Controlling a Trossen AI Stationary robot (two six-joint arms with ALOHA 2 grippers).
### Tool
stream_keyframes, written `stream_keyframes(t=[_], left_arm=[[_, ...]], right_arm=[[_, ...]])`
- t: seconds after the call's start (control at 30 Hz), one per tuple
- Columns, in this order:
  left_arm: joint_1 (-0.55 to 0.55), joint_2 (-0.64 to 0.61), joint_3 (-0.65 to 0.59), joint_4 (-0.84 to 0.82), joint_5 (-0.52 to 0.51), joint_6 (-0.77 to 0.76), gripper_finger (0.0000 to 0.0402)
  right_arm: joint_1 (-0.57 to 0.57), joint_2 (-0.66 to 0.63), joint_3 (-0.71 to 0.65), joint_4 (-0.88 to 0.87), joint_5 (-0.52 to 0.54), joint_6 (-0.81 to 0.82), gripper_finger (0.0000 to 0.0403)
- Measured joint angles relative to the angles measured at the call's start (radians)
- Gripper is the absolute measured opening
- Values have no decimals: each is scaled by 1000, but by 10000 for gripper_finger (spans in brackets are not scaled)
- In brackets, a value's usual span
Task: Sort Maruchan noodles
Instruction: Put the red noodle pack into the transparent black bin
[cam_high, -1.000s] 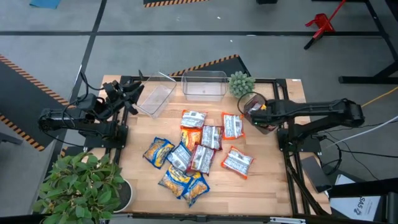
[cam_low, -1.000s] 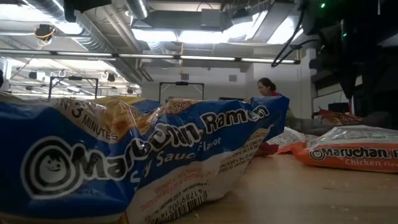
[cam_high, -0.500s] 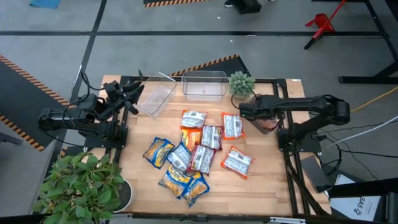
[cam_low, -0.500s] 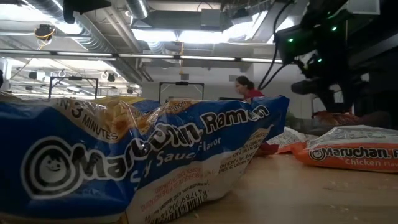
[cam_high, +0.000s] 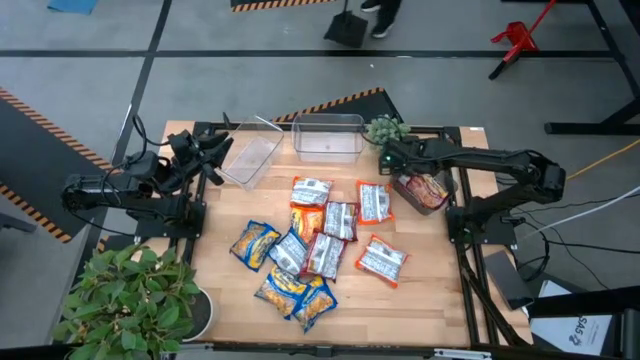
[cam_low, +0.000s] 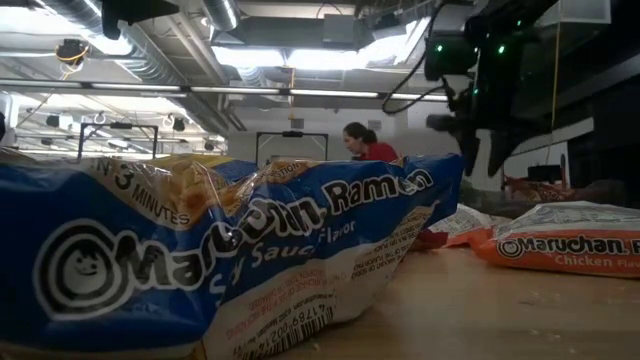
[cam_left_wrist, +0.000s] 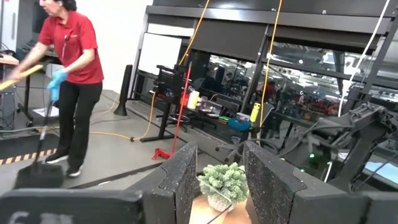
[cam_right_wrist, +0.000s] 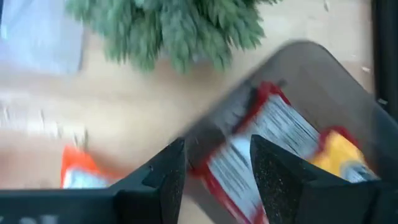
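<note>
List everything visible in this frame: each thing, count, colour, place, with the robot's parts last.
Ramen packets: about eleven, yellow-blue, orange, red-silver, piled mid-table.
Packet in right bin: at least one, red-silver.
Right bin: one, smoky grey, right edge of table.
Empty bins: two, clear, back of table.
Spiky plant: one, green, back, beside the right arm.
Leafy plant: one, green, off the front-left corner.
Person: one, red shirt, blue glove, beyond the table.
Left gripper: open, parked at the back-left bin.
Right gripper: open, empty, by the spiky plant.

Pile of noodle packets (cam_high: 318, 244) mid-table, 2 bins (cam_high: 327, 135) behind it, at least 2 packets inside the right-hand container (cam_high: 407, 160).
</note>
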Motion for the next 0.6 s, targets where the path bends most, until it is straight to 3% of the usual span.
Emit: stream_keyframes(t=[0.2,0.4,0.6], left_arm=[[0,0,0,0,1,0,127],[0,0,0,0,-5,0,127],[0,0,0,-1,-17,1,127]], right_arm=[[89,-15,24,-93,-105,-2,166],[165,33,24,-94,-76,3,170],[168,92,24,-96,-114,4,219]])
